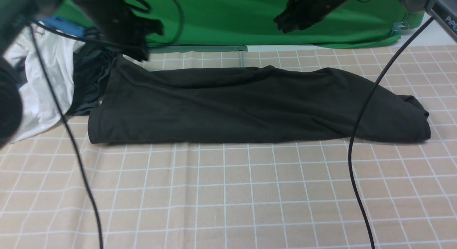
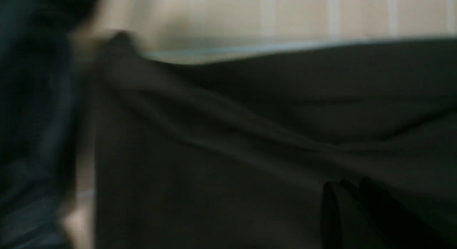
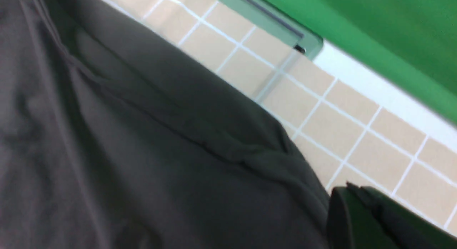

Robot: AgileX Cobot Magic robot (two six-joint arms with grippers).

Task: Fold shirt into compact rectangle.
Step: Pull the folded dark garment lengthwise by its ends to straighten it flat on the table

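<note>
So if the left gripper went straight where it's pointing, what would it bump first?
Probably the black shirt: the left gripper points down toward its far left corner, though the blur makes depth uncertain.

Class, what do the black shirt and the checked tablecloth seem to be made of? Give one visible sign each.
Black shirt: soft matte fabric, likely cotton knit; it lies in rounded folds. Checked tablecloth: thin matte cloth, fibre unclear; fold creases show.

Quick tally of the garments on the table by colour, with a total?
Black shirt: 1
White garment: 1
Dark grey garment: 1
Blue garment: 1
Total: 4
</note>
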